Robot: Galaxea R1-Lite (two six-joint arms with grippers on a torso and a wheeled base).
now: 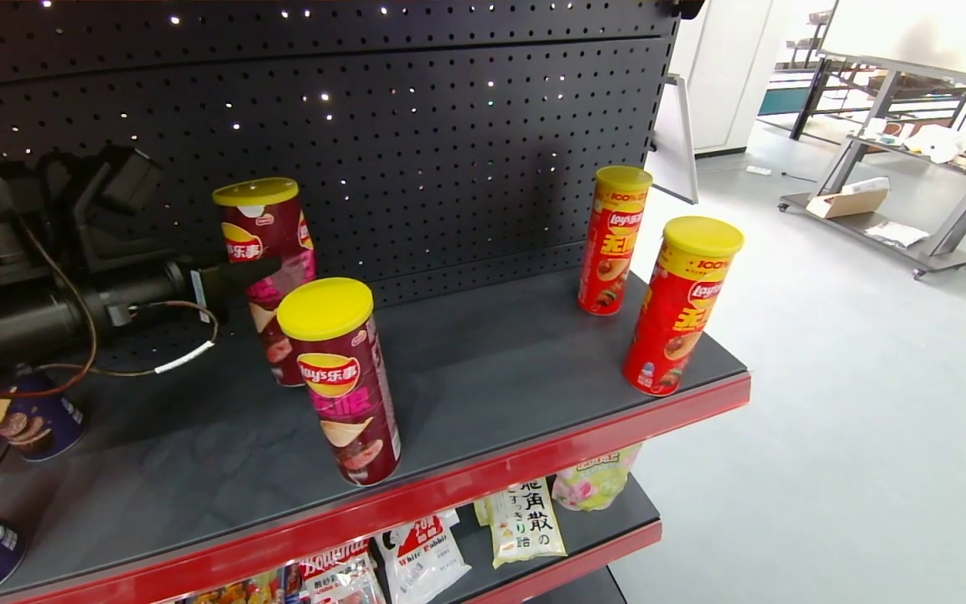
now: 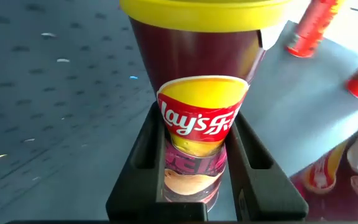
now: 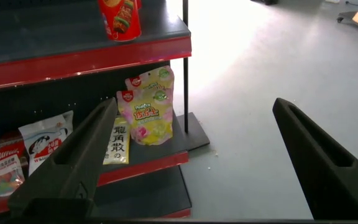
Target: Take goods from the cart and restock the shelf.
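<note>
Dark grey shelf board (image 1: 491, 361), red front lip, black pegboard (image 1: 449, 126) behind. Back left: maroon cylindrical chip can (image 1: 263, 226), yellow lid, upright, clamped in left gripper (image 2: 194, 174). Nearer the lip: second maroon can (image 1: 345, 386); two maroon. Right end, two red, yellow-lidded: rear red can (image 1: 615, 243), front red can (image 1: 682, 306). Finally, right gripper (image 3: 197, 162), fingers spread wide.

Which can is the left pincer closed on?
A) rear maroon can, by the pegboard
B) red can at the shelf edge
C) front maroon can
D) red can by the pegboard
A: the left pincer has its fingers pressed against the sides of the rear maroon can, while the front maroon can and the two red cans stand free.
</note>
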